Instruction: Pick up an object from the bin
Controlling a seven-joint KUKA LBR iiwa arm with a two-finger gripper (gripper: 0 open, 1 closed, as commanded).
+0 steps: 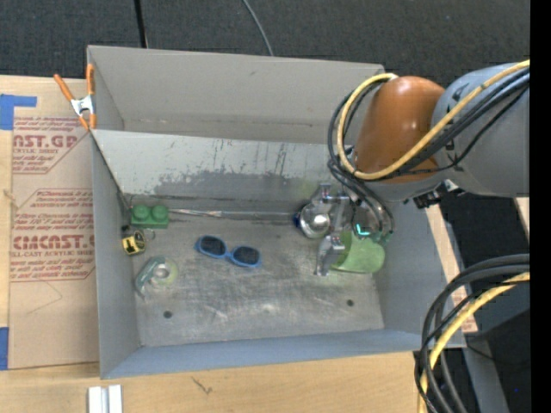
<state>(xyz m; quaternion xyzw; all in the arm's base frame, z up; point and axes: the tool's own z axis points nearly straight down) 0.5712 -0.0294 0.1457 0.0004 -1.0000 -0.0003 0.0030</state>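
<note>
Pincer (327, 258) low near the bin's (215, 89) right wall, touching a pale green rounded thing (365, 256); open or closed, cannot tell

Block (148, 216) back-left, ring (157, 274) in front; goggles (228, 252) ctr of bin (258, 321).

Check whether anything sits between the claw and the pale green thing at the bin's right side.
Nothing visible does. The claw hangs directly beside the pale green thing, at its left edge, with no gap to be seen. The blue goggle-shaped piece lies apart to the left, out of the way.
</note>
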